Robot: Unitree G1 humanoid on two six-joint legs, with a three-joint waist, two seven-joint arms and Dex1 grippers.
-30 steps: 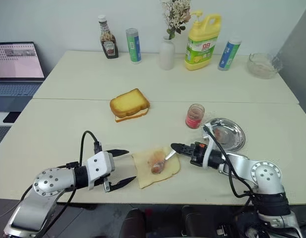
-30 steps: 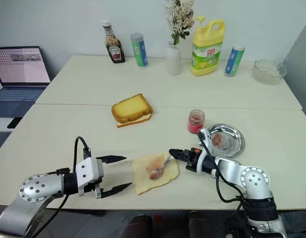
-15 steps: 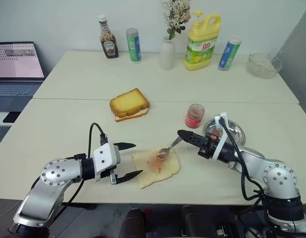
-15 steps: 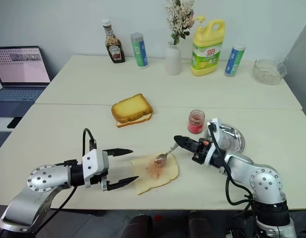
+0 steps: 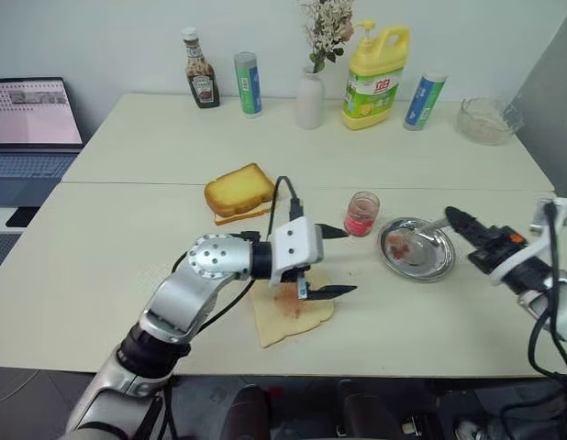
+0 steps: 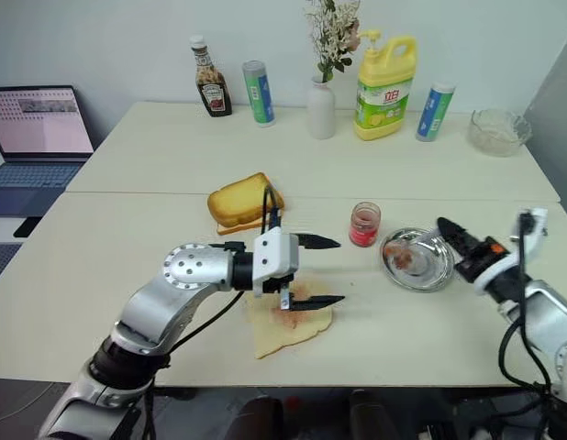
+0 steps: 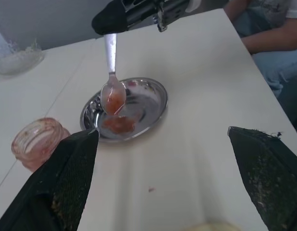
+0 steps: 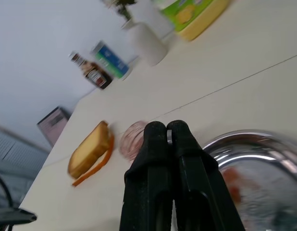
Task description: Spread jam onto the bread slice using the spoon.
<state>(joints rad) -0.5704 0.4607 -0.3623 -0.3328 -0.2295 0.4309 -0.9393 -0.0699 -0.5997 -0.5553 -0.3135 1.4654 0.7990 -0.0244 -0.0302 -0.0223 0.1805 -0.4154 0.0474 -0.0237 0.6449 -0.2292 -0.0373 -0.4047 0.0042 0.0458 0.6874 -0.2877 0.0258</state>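
**Spoon over the steel dish, left pincer open above the bread**

The right pincer [image 5: 453, 216] is closed on the handle of the spoon [image 7: 112, 82] and holds it above the steel dish [image 5: 438, 259], at the right side of the surface [image 5: 127, 238]. The bowl of the spoon carries some reddish jam, and it hangs just over the dish, where there is another red blob [image 7: 118, 123]. I cannot tell if the spoon touches the dish.

The left pincer [image 5: 331, 260] is wide open and holds nothing. It points to the right and hovers above the bread slice [image 5: 293, 313], with one finger over its far edge. The bread slice lies flat near the front edge of the surface, with a red-orange smear of jam [image 5: 285, 302] on it.

The jam jar [image 5: 361, 214] stands just to the left of the dish. The thicker yellow toast [image 5: 239, 192] lies behind the left arm. At the far edge stand a ketchup bottle [image 5: 200, 81], a white vase [image 5: 309, 101] and a yellow detergent bottle [image 5: 376, 75].
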